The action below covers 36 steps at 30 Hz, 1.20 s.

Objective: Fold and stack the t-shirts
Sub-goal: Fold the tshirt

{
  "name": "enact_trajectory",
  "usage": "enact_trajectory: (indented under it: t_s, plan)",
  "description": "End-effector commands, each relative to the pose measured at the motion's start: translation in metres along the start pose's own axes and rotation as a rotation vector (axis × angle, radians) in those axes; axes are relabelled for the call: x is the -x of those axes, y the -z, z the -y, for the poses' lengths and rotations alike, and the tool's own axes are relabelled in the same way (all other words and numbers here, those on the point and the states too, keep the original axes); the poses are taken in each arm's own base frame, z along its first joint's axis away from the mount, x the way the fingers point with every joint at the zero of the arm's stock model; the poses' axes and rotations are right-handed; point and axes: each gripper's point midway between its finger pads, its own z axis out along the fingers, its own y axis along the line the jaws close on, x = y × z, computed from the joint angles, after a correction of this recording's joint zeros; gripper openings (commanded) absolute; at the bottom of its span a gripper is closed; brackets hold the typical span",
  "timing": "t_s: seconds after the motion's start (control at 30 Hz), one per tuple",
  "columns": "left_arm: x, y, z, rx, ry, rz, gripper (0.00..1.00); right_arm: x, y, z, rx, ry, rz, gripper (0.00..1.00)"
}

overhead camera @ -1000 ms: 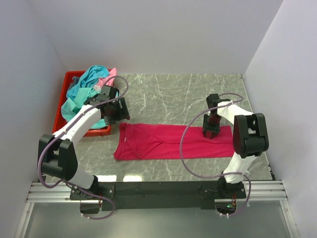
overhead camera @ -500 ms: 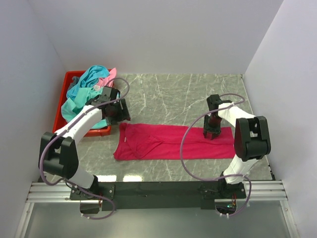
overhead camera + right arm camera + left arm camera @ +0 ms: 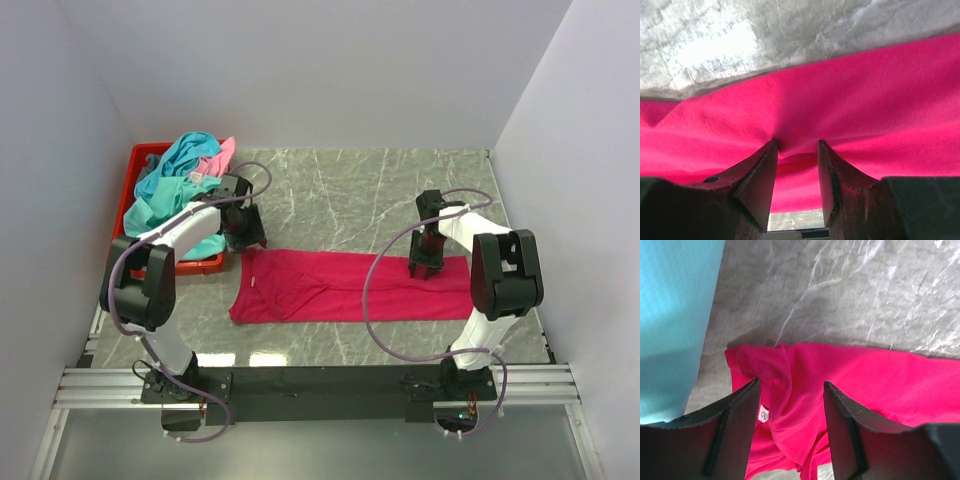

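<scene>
The magenta-red t-shirt [image 3: 320, 285] lies on the table as a long band folded lengthwise. Its collar end with a white label [image 3: 763, 413] is at the left. My left gripper [image 3: 247, 238] is open just above the shirt's far left corner, and in the left wrist view [image 3: 791, 385] the collar end shows between the fingers. My right gripper [image 3: 424, 268] is pressed down on the shirt's right part. In the right wrist view [image 3: 797, 145] its jaws stand apart with the fingertips dug into the cloth [image 3: 865, 100] and a small ridge between them. Teal [image 3: 180, 160] and light pink [image 3: 222, 152] shirts are heaped in the bin.
The red plastic bin [image 3: 133, 170] stands at the far left, beside the left arm. Teal cloth [image 3: 675, 315] hangs close to the left gripper. White walls close in the table at the back and sides. Grey marble table [image 3: 340, 195] lies behind the shirt.
The left arm has swung its elbow forward and slightly right towards the bin, and its gripper has shifted slightly towards the shirt's left corner. The right gripper has stayed almost still on the shirt.
</scene>
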Motion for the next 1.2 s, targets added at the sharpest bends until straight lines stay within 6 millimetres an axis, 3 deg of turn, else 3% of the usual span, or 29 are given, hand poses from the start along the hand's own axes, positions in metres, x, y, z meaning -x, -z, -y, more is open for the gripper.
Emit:
enact_trajectory:
  t_s: [0.0, 0.17, 0.3, 0.43, 0.6, 0.8, 0.87, 1.0, 1.17]
  plan:
    - [0.017, 0.0, 0.009, -0.015, 0.005, 0.034, 0.57, 0.007, -0.007, 0.003, -0.018, -0.026, 0.017, 0.44]
    - [0.011, -0.01, 0.006, -0.006, 0.008, 0.012, 0.57, 0.013, -0.011, 0.019, -0.04, -0.093, 0.039, 0.44]
    - [0.015, -0.011, 0.012, -0.028, 0.005, 0.023, 0.58, 0.029, -0.012, 0.046, -0.048, -0.183, 0.058, 0.44]
    - [0.018, -0.014, 0.017, -0.039, 0.007, 0.021, 0.57, 0.046, -0.007, 0.057, -0.054, -0.197, 0.079, 0.44]
    - [0.018, -0.019, 0.033, -0.077, 0.007, 0.01, 0.57, 0.054, -0.006, 0.056, -0.046, -0.199, 0.091, 0.44]
    - [0.009, -0.021, 0.053, -0.106, -0.004, -0.002, 0.56, 0.047, -0.012, 0.055, -0.043, -0.203, 0.076, 0.44]
    - [0.004, -0.024, 0.053, -0.093, -0.002, -0.014, 0.53, 0.044, -0.013, 0.057, -0.047, -0.204, 0.072, 0.44]
    - [-0.001, -0.026, 0.045, -0.054, 0.001, -0.019, 0.34, 0.044, -0.013, 0.057, -0.05, -0.206, 0.078, 0.44]
    - [-0.001, -0.021, 0.036, -0.009, -0.015, -0.014, 0.32, 0.047, -0.012, 0.058, -0.054, -0.203, 0.08, 0.44]
